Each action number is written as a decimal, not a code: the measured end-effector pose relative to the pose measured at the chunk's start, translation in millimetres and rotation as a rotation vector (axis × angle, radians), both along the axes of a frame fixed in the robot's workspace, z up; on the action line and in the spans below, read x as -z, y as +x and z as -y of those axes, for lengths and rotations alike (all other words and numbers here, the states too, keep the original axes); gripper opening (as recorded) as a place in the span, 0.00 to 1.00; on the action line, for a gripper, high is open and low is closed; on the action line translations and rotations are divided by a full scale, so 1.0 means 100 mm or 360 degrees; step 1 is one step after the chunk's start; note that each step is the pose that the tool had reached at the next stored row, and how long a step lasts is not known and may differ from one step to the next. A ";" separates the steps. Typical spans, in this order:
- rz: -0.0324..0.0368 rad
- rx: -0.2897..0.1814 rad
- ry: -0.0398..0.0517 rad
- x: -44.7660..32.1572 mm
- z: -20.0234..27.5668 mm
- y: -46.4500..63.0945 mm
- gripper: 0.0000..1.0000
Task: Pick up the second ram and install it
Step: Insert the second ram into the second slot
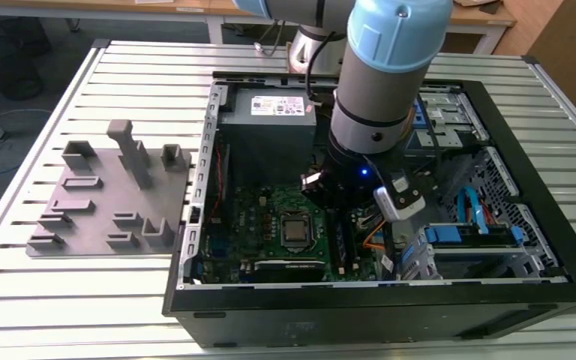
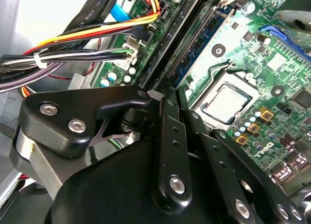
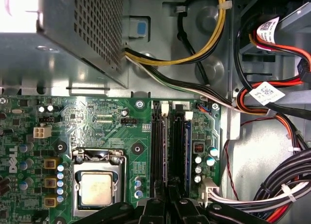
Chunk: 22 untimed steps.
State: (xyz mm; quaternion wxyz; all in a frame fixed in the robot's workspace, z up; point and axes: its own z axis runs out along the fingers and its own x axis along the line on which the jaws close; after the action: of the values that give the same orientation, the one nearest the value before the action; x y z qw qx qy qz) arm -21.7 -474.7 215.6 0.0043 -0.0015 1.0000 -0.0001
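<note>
The gripper [image 2: 167, 100] sits low over the memory slots [image 3: 167, 136], jaws clamped on the second ram [image 2: 192, 49] (seating step); I'd say it needs straight, even pressing

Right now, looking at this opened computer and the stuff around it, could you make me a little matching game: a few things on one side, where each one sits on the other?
Things:
1. square silver processor chip
2. grey plastic tray with upright posts
3. long dark memory stick
4. black gripper

Places:
A. on the slatted table, at the exterior view's left of the case
B. over the memory slots
C. in its socket on the green board
D. upright in a slot beside the processor

Pairs: 1-C, 2-A, 3-D, 4-B
</note>
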 end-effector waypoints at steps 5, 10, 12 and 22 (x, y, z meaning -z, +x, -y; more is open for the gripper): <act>0.0000 0.0016 0.0000 0.000 0.000 -0.01 0.14; 0.0000 0.0043 -0.0001 0.003 -0.002 -0.01 0.14; 0.0000 0.0046 -0.0001 0.013 -0.002 -0.01 0.14; 0.0000 0.0049 0.0002 0.054 -0.005 -0.01 0.14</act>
State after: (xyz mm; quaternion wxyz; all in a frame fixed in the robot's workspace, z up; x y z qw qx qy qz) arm -22.7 -474.3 210.3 0.0043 0.0139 0.9999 0.0005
